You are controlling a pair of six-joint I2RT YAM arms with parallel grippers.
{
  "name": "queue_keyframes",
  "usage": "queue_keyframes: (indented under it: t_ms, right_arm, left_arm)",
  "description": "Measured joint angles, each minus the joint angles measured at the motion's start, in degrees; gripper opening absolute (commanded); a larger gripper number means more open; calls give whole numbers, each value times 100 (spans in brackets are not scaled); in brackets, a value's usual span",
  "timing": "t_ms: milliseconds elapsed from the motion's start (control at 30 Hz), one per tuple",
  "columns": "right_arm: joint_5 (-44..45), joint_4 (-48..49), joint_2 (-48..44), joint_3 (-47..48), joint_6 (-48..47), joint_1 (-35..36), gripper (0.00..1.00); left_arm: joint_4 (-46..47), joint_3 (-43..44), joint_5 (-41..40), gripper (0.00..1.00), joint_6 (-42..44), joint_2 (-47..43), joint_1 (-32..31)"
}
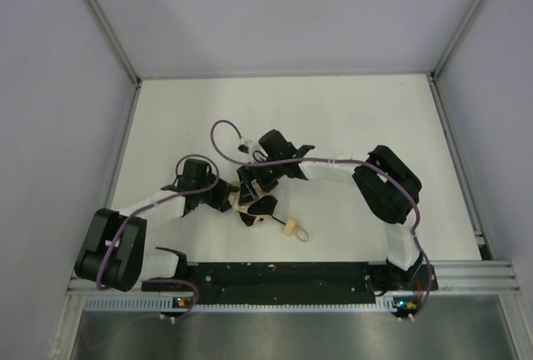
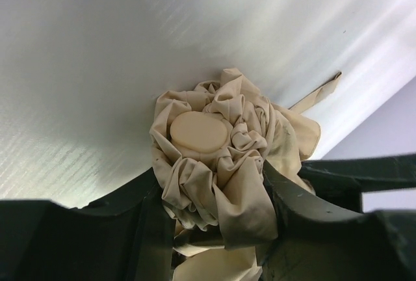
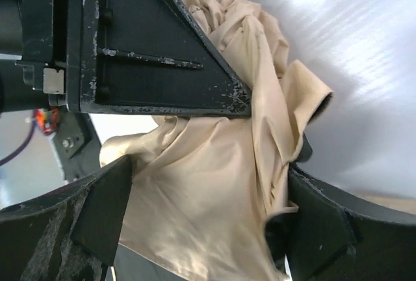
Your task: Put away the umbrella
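The umbrella [image 1: 252, 207] lies collapsed on the white table, its beige canopy bunched up between both grippers. Its small tan handle [image 1: 291, 227] with loop strap points toward the near edge. My left gripper [image 1: 223, 201] is shut on the canopy from the left. In the left wrist view the crumpled fabric [image 2: 221, 164] and round tan top cap [image 2: 199, 131] sit between its fingers [image 2: 292, 196]. My right gripper [image 1: 252, 183] is open around the canopy from the far side. In the right wrist view beige cloth [image 3: 208, 196] fills the gap between its fingers [image 3: 104, 209]. The shaft is mostly hidden.
The left gripper's black body [image 3: 143, 47] sits close above the right gripper's fingers. A purple cable [image 1: 223, 131] loops over the table behind the grippers. The black base rail [image 1: 283, 277] runs along the near edge. Walls enclose the table on three sides.
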Motion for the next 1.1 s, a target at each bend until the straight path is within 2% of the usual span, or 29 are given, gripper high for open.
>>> queue_keyframes:
  t_ms: [200,500,600,800,867,933,1033,1067,1100]
  right_arm:
    - [1305,-743,-461,105,-748,352,79]
    - [3626,-717,-481,15,-1344,1412,74]
    - [4098,-586,-339,13,-1314,1534,74]
    - [4417,-184,85,61,-1187,1574,71]
    - [4503,-111,120,59,-1115,1576,60]
    - [4592,-24,190,59,-1043,1582,34]
    - [4723,94,236,7,-1102,1633,11]
    - [4767,136,234,-28,-1154,1646,4]
    - [4806,212,223,-87,-1211,1646,0]
  left_arm:
    - [-400,214,-122,0,-37,46,-31]
    - [-1362,774,-164,0,-181,337,-42]
    - [-1429,839,-81,0,-302,466,-31]
    - [-1427,870,160,0,-520,629,63]
    - [-1545,966,170,0,-514,688,68]
    - [-1622,1029,170,0,-511,732,70]
    - [-1600,1045,151,0,-461,739,94]
    - [-1587,1043,153,5,-435,737,98]
    - [-1539,1023,166,15,-372,717,107]
